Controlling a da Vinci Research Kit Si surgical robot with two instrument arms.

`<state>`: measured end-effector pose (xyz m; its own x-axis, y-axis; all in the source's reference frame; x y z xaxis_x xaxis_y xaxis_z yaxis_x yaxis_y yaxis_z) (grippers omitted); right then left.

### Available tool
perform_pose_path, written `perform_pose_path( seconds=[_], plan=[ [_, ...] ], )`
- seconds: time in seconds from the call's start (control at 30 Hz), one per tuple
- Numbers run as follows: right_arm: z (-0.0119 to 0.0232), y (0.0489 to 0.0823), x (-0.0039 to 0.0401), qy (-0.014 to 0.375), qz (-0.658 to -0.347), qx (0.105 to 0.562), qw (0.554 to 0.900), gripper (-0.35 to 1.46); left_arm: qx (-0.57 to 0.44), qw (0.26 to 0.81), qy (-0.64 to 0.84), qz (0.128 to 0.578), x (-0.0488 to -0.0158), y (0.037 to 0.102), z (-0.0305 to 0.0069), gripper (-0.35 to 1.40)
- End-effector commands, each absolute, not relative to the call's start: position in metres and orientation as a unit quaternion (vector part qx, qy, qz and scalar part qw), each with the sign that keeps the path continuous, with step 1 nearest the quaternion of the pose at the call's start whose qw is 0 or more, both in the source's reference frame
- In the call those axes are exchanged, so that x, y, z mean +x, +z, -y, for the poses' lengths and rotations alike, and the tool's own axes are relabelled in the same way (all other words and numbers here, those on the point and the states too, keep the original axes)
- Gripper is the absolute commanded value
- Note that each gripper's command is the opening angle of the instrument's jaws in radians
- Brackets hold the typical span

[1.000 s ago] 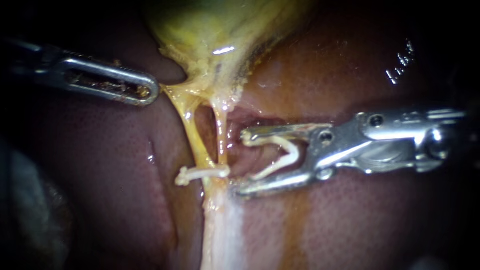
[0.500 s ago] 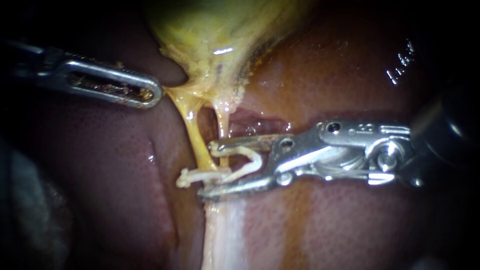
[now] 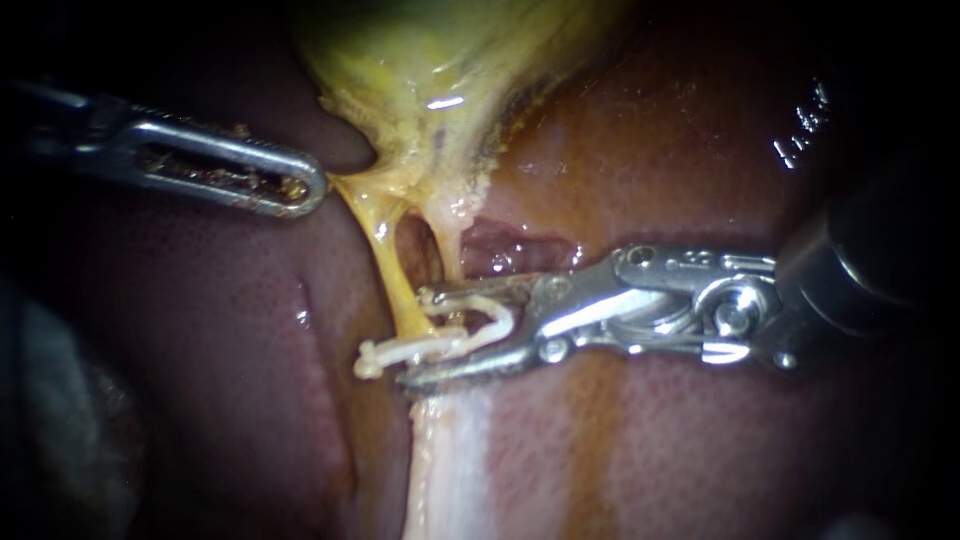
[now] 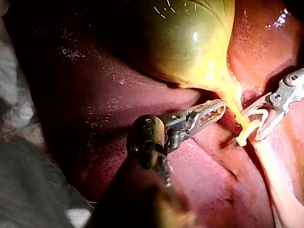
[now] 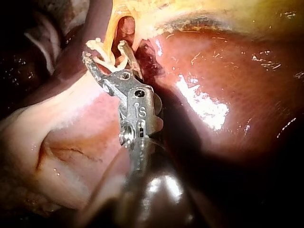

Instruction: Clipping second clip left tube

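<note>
My right instrument's steel jaws clasp an open white plastic clip, one jaw on each side. The slick yellow left tube runs crosswise at their tips, just gallbladder-side of the shut white clip already on it. My left instrument stands farther off, beside the greenish gallbladder. Dark-red liver lies beneath.

**Looks like a surgical training bench**

A bare liver and a yellow-green gallbladder sit under a tight, bright light, with grey crumpled sheeting just beside the liver. Two slim steel tools reach in: the left instrument, and the right instrument carrying a white clip in its jaws. Surgical lab kit, basically.
</note>
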<state>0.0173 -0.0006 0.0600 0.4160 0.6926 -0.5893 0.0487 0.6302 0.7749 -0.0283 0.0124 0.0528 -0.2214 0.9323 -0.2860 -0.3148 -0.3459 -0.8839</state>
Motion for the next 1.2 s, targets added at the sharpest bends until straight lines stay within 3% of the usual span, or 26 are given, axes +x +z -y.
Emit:
perform_pose_path(
  seconds=[0.03, 0.63, 0.87, 1.2],
  plan=[
    [0.0005, 0.0599, 0.0177, 0.214, -0.499, 0.374, 0.752, 0.49, -0.434, 0.448, 0.696, 0.356, -0.0283, 0.0529, -0.0124, -0.35],
    [0.0009, 0.0591, 0.0202, 0.214, -0.511, 0.394, 0.734, 0.49, -0.434, 0.448, 0.696, 0.355, -0.0284, 0.0529, -0.0124, -0.35],
    [0.0010, 0.0560, 0.0202, 0.211, -0.536, 0.411, 0.707, 0.50, -0.434, 0.448, 0.696, 0.355, -0.0283, 0.0529, -0.0124, -0.35],
    [0.0030, 0.0506, 0.0208, 0.179, -0.555, 0.447, 0.678, 0.48, -0.434, 0.448, 0.696, 0.356, -0.0283, 0.0529, -0.0124, -0.35]
  ],
)
